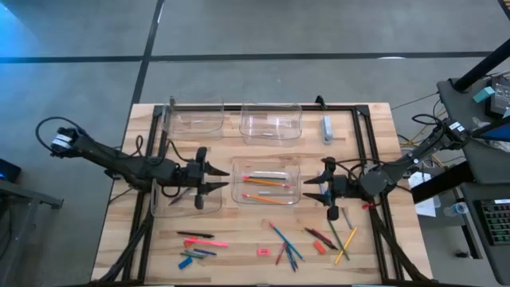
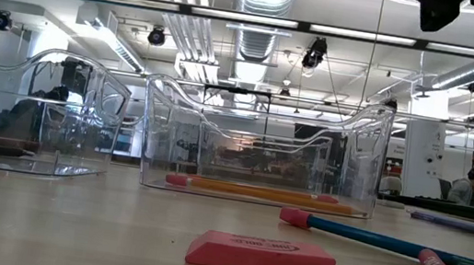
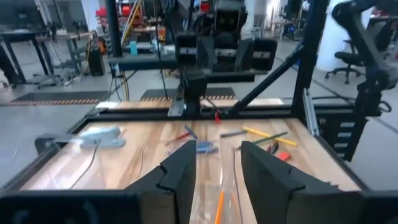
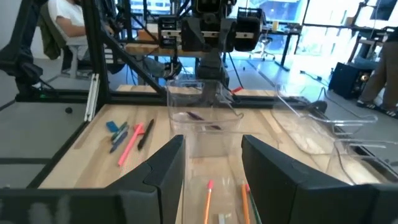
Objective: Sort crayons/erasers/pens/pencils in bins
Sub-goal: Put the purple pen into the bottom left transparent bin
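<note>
Both grippers hang with jaws parted and empty: the left gripper (image 1: 213, 178) over the left-edge bin (image 1: 179, 195) holding pens (image 1: 177, 196), the right gripper (image 1: 322, 188) beside the centre bin (image 1: 266, 182) holding pencils (image 1: 265, 182).
</note>
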Action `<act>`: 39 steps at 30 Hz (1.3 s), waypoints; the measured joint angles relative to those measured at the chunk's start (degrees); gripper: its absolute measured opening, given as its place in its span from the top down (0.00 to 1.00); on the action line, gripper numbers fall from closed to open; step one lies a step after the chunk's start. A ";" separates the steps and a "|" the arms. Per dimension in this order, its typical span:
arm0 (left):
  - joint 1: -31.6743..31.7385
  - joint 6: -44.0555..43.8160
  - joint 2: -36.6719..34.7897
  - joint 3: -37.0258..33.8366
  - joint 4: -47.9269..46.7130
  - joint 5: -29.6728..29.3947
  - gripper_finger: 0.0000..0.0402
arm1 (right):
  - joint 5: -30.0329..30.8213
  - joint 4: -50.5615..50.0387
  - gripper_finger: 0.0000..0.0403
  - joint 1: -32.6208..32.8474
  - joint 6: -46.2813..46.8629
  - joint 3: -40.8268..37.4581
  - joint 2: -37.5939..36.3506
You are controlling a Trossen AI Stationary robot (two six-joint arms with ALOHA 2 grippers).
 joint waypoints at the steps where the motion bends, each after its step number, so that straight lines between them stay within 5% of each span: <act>1: 0.00 -0.06 0.35 -0.51 1.14 -0.24 0.72 | 0.41 -0.32 0.62 0.00 0.95 -0.04 0.00; 6: 0.02 0.47 2.59 -2.34 11.20 -0.38 0.72 | 10.51 -4.76 0.62 -0.02 5.79 -0.22 0.00; 13: 0.00 0.03 6.32 -2.40 12.67 -0.38 0.72 | 22.62 -20.48 0.62 -1.89 17.10 3.77 -0.08; 25: 0.02 4.57 9.79 -1.89 18.19 -0.38 0.72 | 17.96 -60.77 0.62 -11.33 53.31 8.50 -0.11; 39: 0.02 10.70 3.89 1.58 23.94 -0.38 0.72 | 12.16 -61.54 0.62 -12.90 62.84 3.38 2.05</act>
